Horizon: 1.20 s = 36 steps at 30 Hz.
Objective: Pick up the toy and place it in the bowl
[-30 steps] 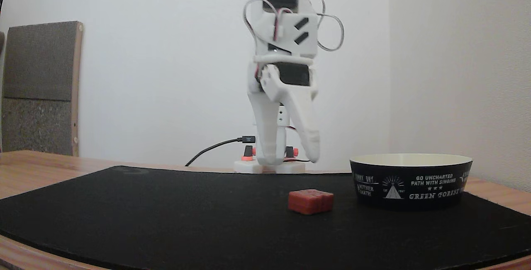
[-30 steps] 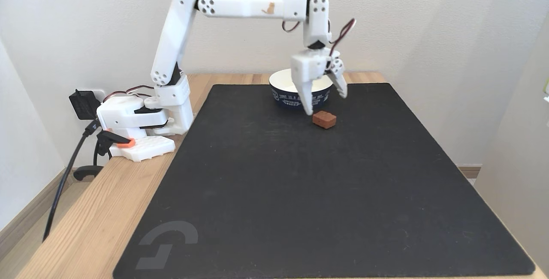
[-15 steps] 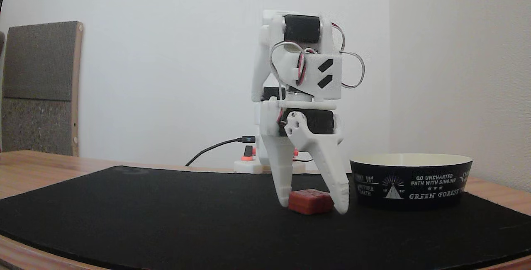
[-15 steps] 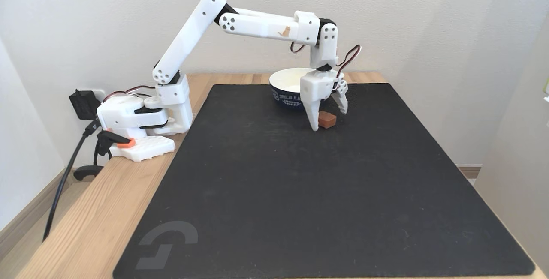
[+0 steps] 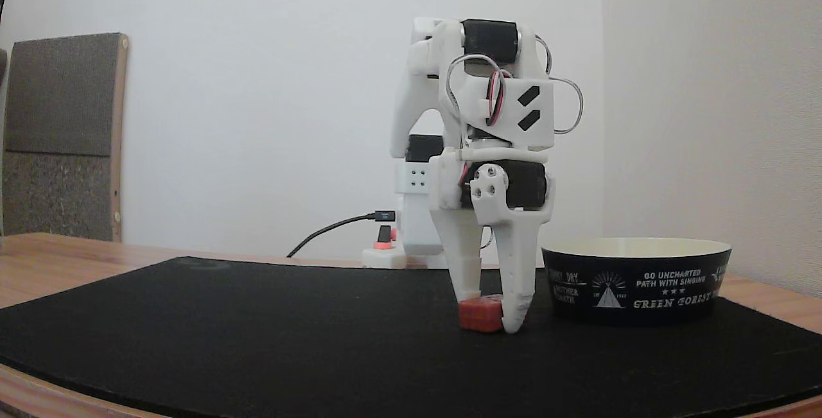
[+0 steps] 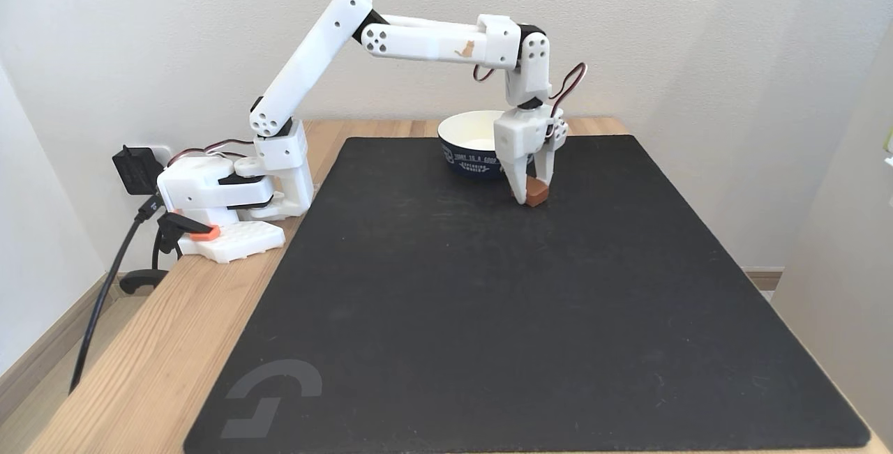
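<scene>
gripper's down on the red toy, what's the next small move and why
Probably lift straight up. The gripper appears shut on the toy, which sits on the black mat, and the bowl rim beside it stands higher than the toy.

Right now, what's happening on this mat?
A white robot arm has its gripper down on the black mat, fingers closed around the small red toy block. The block sits on the mat, not yet lifted. The black bowl with white lettering stands right beside it, holding nothing visible.
</scene>
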Available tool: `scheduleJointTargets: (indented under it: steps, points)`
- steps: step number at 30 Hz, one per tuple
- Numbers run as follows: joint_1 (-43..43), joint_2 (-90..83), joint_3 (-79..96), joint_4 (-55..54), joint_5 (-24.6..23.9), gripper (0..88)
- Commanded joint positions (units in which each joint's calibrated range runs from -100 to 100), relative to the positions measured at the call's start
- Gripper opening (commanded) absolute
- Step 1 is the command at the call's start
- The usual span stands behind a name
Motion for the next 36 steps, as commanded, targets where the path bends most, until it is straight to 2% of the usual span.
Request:
scheduleJointTargets:
  steps: [1,9,16,21,26,28,29,33,36]
  points:
    - [0.88,-0.15,0.44,-0.06,-0.25,2.6]
    - [1.96,-12.16,-11.10,5.95,-2.18,2.6]
    - [-8.91,-22.66,-18.58,14.84,-6.05,2.6]
    - [-18.53,-22.58,-13.26,15.18,-9.33,2.6]
    - [-21.29,-22.49,-7.31,11.96,-9.49,3.7]
    - [-20.87,-22.49,-5.96,10.69,-9.70,7.1]
    - [-20.54,-22.49,-5.15,9.93,-9.70,15.2]
    - [-19.62,-22.58,-4.88,9.50,-9.54,33.0]
    - [-18.61,-23.24,-4.79,7.39,-9.59,35.6]
